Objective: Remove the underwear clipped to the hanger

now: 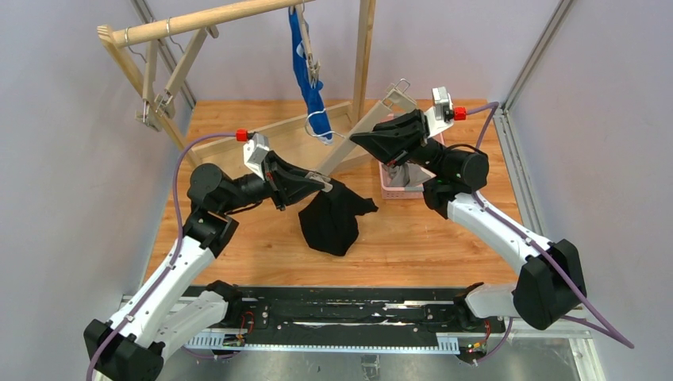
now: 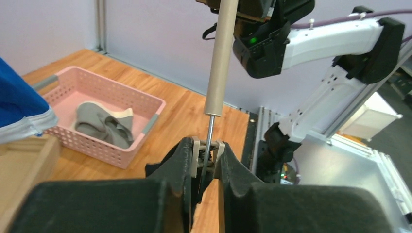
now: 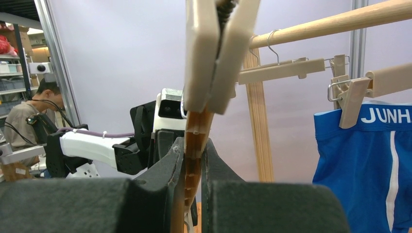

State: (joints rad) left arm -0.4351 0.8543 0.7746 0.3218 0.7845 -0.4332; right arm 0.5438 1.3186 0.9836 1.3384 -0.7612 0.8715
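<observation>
We count one garment of three as finished. The grey underwear (image 2: 104,127) lies inside the pink basket (image 2: 92,145), free of any clip.

The black underwear (image 1: 333,218) is the one in hand. It hangs in a bunch to the left of the basket and near it. Its top is at the low end of a hanger (image 1: 365,127) that slants up over the basket's left side. The right end effector (image 3: 193,145) is clenched on that hanger's bar above the basket and holds it steady. The left end effector (image 1: 317,181) is pinched on the clip (image 2: 206,158) at the low end, with its fingers against both sides of the clip. We cannot tell whether the clip has let the cloth go, nor whether the hem rests on the tabletop (image 1: 428,246), so we judge this garment not yet freed.

The blue underwear (image 1: 305,71) is untouched. It hangs clipped to a second hanger (image 3: 388,80) on the rod (image 1: 198,22), beyond the basket and to its left.

So, as we read it, the black pair must still come off and go to the basket, and then the blue pair remains.
</observation>
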